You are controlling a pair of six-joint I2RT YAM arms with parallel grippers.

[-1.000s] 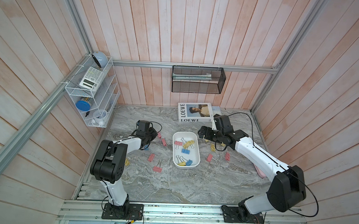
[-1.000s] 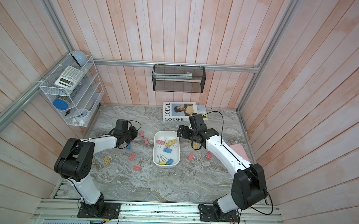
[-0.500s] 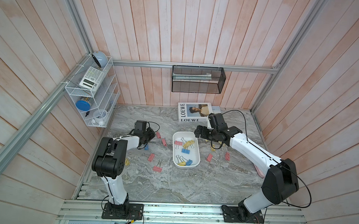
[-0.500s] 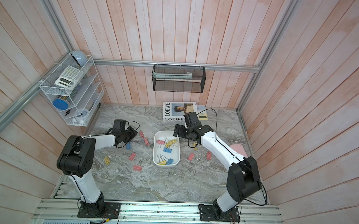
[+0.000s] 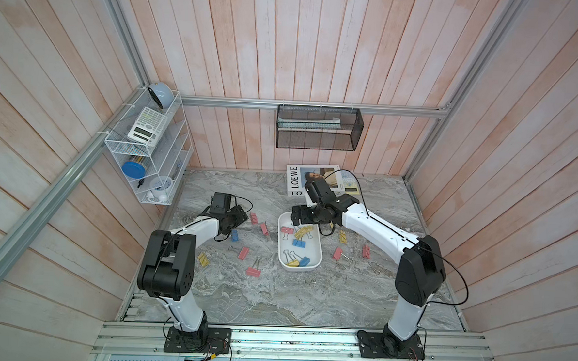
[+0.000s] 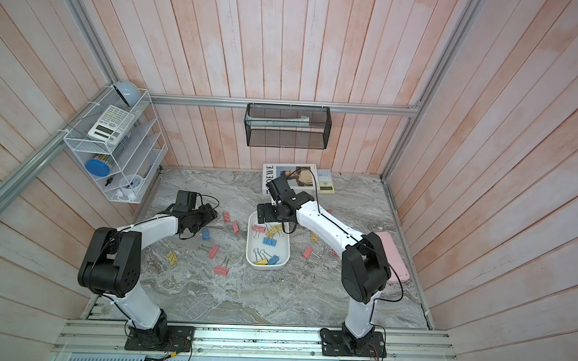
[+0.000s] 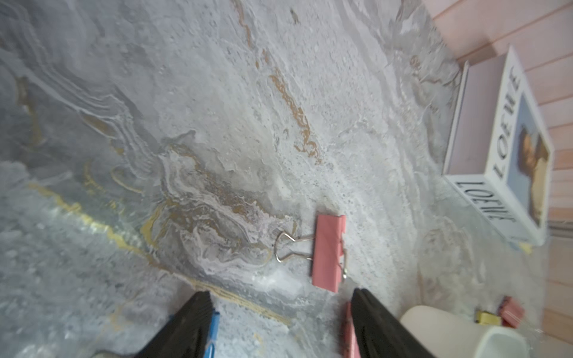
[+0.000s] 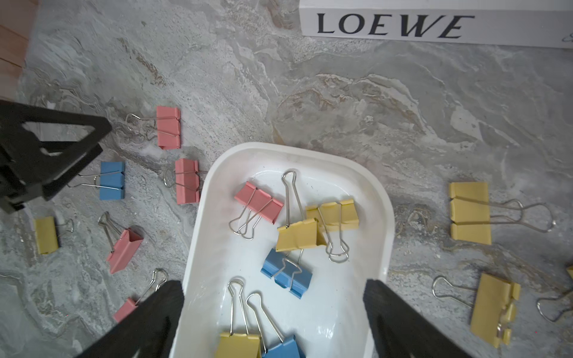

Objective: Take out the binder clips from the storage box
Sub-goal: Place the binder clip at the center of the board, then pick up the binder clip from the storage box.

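The white storage box (image 5: 319, 255) (image 8: 384, 223) lies mid-table and holds several binder clips: pink (image 8: 259, 201), yellow (image 8: 331, 214) and blue (image 8: 286, 272). More binder clips lie on the marble on both sides of it, among them a pink one (image 5: 264, 228) and a yellow one (image 5: 343, 236). My right gripper (image 5: 296, 215) (image 8: 274, 288) hangs open over the box's far end, with nothing between its fingers. My left gripper (image 5: 240, 216) (image 7: 280, 297) is open, low over the table left of the box. A blue clip (image 7: 214, 328) lies by one of its fingers and a pink clip (image 7: 328, 251) lies just ahead.
A LOEWE book (image 5: 311, 179) lies at the back, close behind the right wrist. A pink case (image 6: 395, 258) lies at the right edge. A white wire shelf (image 5: 146, 153) hangs on the left wall and a black mesh basket (image 5: 319, 128) on the back wall.
My left gripper has gone from shut to open and drawn back a little to the left. My right gripper has moved left, from beside the box to over its far end, still open.
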